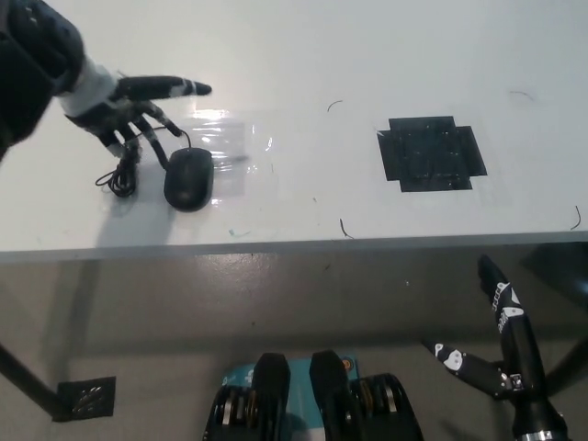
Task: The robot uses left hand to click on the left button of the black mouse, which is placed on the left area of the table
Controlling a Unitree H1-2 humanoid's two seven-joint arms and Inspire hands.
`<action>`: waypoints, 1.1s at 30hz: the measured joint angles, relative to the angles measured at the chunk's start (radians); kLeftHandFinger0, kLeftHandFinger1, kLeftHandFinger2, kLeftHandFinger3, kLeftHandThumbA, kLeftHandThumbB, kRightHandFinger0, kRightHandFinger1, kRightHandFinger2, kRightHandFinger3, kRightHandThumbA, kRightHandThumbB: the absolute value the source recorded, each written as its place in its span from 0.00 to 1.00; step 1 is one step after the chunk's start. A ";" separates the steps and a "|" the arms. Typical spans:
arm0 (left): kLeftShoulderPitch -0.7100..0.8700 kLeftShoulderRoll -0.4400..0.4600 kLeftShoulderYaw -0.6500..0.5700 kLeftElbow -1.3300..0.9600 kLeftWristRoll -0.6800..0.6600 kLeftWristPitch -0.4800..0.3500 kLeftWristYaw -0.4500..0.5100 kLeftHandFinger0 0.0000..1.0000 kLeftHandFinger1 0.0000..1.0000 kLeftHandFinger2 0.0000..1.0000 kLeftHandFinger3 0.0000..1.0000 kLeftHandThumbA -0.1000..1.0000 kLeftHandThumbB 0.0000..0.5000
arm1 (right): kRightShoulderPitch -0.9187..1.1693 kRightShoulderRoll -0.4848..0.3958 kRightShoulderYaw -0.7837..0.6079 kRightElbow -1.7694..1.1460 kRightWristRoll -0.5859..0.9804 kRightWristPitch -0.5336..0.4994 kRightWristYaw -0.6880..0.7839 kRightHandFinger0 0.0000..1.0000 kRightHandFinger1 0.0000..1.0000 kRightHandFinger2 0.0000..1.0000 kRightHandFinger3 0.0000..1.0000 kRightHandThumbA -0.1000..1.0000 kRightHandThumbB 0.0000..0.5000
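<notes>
Your left hand [129,106] hovers open, fingers spread, just behind the black mouse [188,178] on the desk [303,55], positioned for clicking.

Left robot hand [129,108] spread; right robot hand [501,354] hangs spread.

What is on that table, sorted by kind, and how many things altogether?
Mouse with its cable: 1
Black tape patch: 1
Clear shiny sheet: 1
Total: 3
</notes>
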 measured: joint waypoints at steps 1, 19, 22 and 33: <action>0.000 -0.006 0.003 0.006 0.006 -0.006 -0.004 0.00 0.15 0.47 1.00 1.00 0.92 | 0.000 0.000 0.000 -0.001 0.000 0.000 0.000 1.00 1.00 1.00 1.00 0.96 0.23; -0.056 -0.105 0.070 0.184 0.217 -0.111 -0.013 0.00 0.01 0.38 1.00 1.00 0.92 | 0.003 -0.003 0.000 -0.039 0.002 0.008 0.010 1.00 1.00 1.00 1.00 0.96 0.25; -0.078 -0.101 0.096 0.198 0.241 -0.114 -0.019 0.00 0.00 0.30 1.00 1.00 0.97 | 0.004 -0.003 -0.001 -0.040 0.002 0.017 0.010 1.00 1.00 1.00 1.00 0.96 0.24; -0.116 -0.081 0.160 0.215 0.304 -0.121 -0.036 0.00 0.00 0.29 1.00 1.00 0.96 | 0.010 -0.004 -0.001 -0.035 0.001 0.019 0.010 1.00 1.00 1.00 1.00 0.95 0.21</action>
